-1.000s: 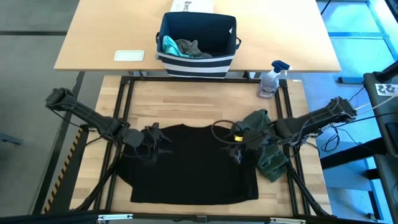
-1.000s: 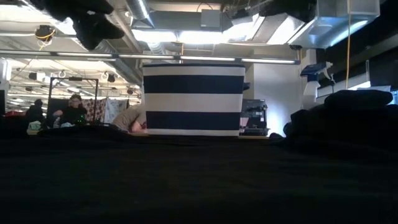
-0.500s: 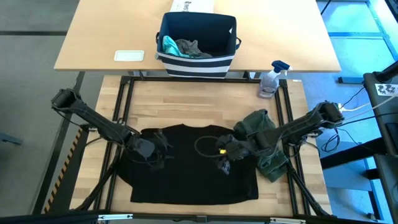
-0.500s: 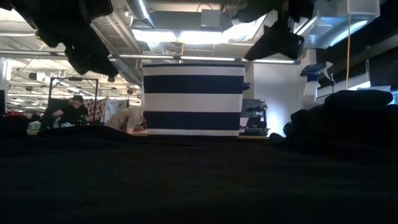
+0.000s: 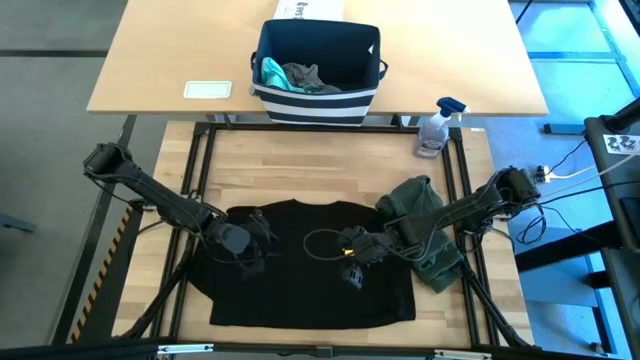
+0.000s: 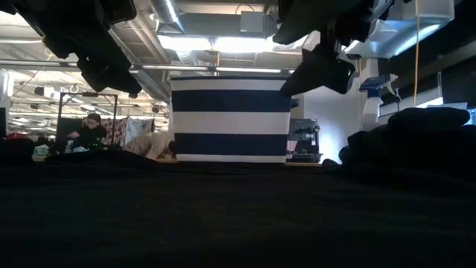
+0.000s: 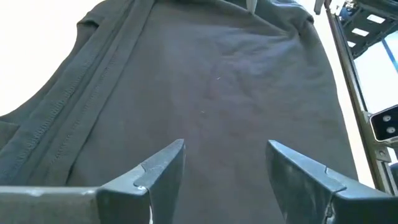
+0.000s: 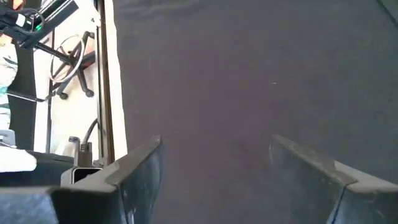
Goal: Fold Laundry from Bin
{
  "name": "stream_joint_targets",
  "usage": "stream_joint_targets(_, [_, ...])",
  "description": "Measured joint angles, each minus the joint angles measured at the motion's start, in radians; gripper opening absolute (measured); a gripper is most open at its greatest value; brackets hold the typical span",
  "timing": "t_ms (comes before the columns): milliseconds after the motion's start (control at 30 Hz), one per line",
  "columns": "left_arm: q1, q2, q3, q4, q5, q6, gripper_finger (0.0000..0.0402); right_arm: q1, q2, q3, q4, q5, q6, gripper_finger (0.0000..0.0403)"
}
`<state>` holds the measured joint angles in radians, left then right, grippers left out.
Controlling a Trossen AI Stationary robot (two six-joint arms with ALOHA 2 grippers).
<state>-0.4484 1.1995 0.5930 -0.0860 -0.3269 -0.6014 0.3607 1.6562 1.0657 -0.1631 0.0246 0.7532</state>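
Right pincer (image 5: 352, 268) farther over one black T-shirt (image 5: 300, 300)

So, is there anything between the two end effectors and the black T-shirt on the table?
Nothing visible. The left end effector and right end effector are open over the bare black T-shirt. The olive-green piece lies beside it.

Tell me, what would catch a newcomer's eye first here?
Probably the large black cotton T-shirt spread flat across the middle of the wooden table, with the left end effector and right end effector both hovering open above it. Next, the navy-blue fabric bin with white stripes on the far table, cloth bundled inside, and a crumpled olive-green garment at the shirt's right.
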Motion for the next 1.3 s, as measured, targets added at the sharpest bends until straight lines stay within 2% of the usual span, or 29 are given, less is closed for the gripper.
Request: stream_joint_targets(1300, [-0.038,0.000,0.000,0.027,-0.001,0.002,0.0217,0.000,0.000,0.000,0.051,-0.018,0.004,0.0287])
